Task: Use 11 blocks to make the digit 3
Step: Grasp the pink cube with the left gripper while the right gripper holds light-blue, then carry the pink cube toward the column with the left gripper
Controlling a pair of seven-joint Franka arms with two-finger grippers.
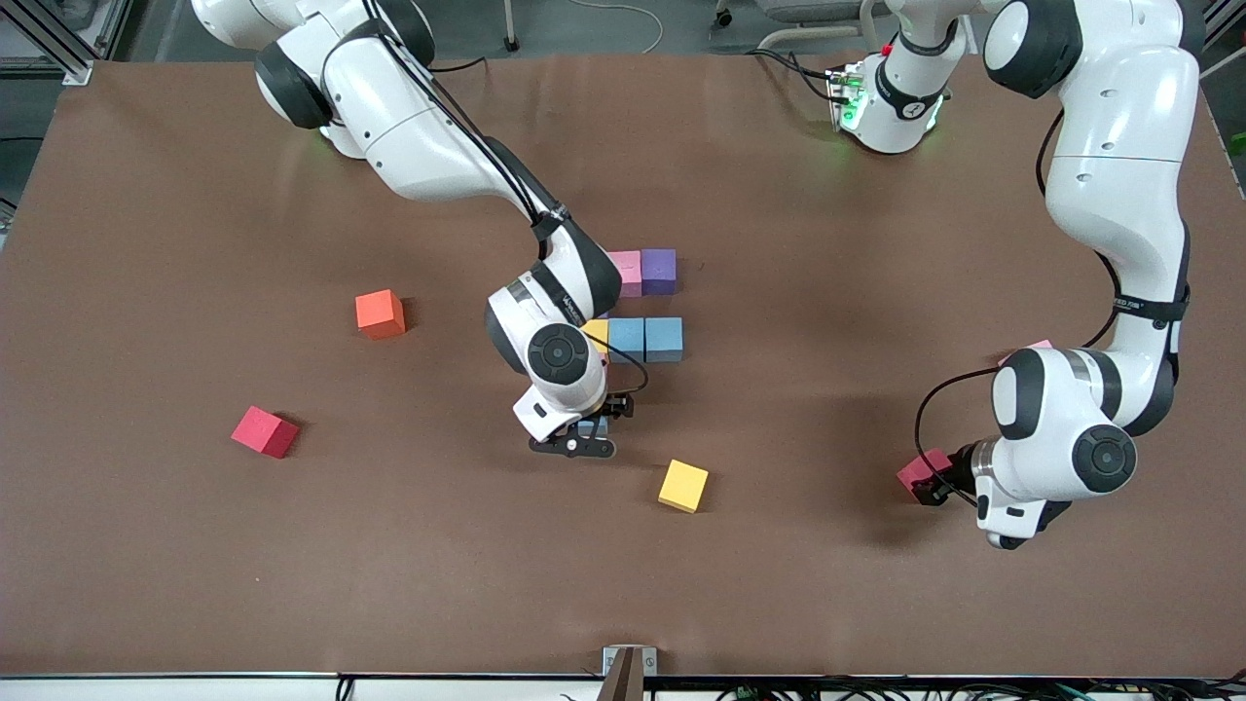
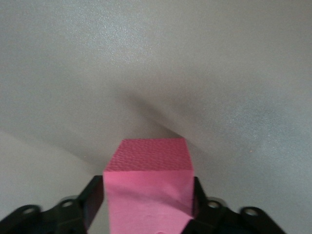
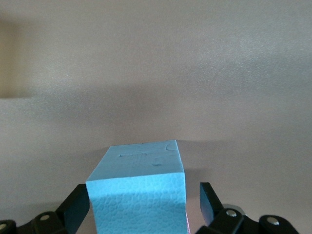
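Toward the right arm's end of the bench lie two loose cubes: a red block and, farther from the front camera, the orange cube, which has no part in the figure. At the bench's middle the right gripper is low over a blue block; its jaws are spread, with a gap showing at one side, so the block rests on the bench unheld. Beside it, farther from the camera, the started digit 3 shows a yellow and two blue cubes in a touching row, and a pink and a purple cube touching in a second row. A yellow block lies alone, nearer the camera.

Toward the left arm's end, the left gripper is down at the bench with its jaws closing on two opposite faces of a pink-red block.

Judged risks: the foam may squash or twist in the coming pinch and so land crooked; the right jaws, rising off-centre, may nudge the blue block out of line; both arms working at the figure may crowd each other or knock placed cubes apart.
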